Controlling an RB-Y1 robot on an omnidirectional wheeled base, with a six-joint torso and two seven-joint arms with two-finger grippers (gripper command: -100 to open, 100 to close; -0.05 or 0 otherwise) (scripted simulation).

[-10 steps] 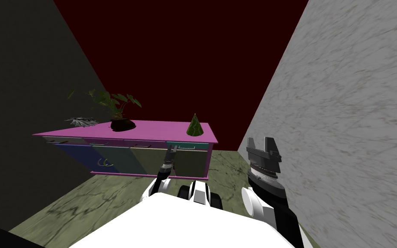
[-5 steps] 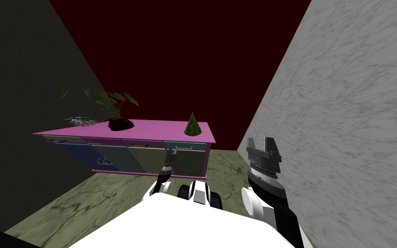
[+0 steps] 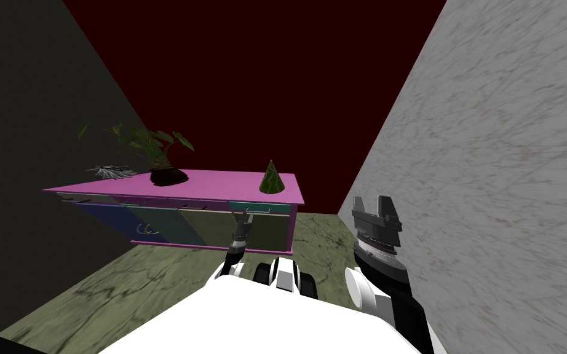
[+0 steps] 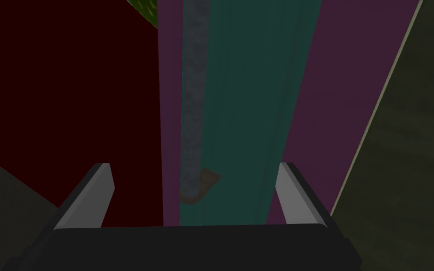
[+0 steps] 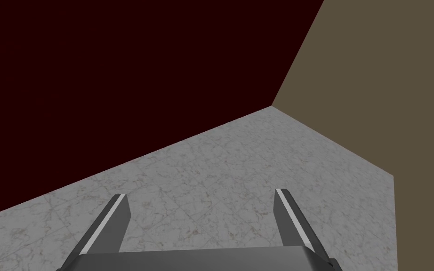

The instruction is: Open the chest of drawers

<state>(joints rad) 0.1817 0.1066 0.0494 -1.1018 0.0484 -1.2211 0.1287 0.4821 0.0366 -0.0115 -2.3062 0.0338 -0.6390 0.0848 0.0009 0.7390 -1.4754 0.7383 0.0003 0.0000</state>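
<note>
Standing before the pink chest of drawers (image 3: 214, 182) by the dark red wall (image 3: 264, 74). Holding left pincer (image 4: 195, 169) wide open around the teal drawer (image 4: 249, 103)'s grey handle (image 4: 192, 94), gripping nothing. Keeping right pincer (image 3: 374, 206) up, open, empty.

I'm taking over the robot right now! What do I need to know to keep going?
Left gripper: fingers open, one on each side of the grey bar handle on the teal top drawer, not closed on it.
Right gripper: open, raised on the right, holding nothing.
The pink-topped chest of drawers stands just ahead; the teal drawer is at its right end, and it looks shut.
Done: the left gripper is lined up on the handle.
Left: close the fingers on the handle, then pull the drawer out.
</note>
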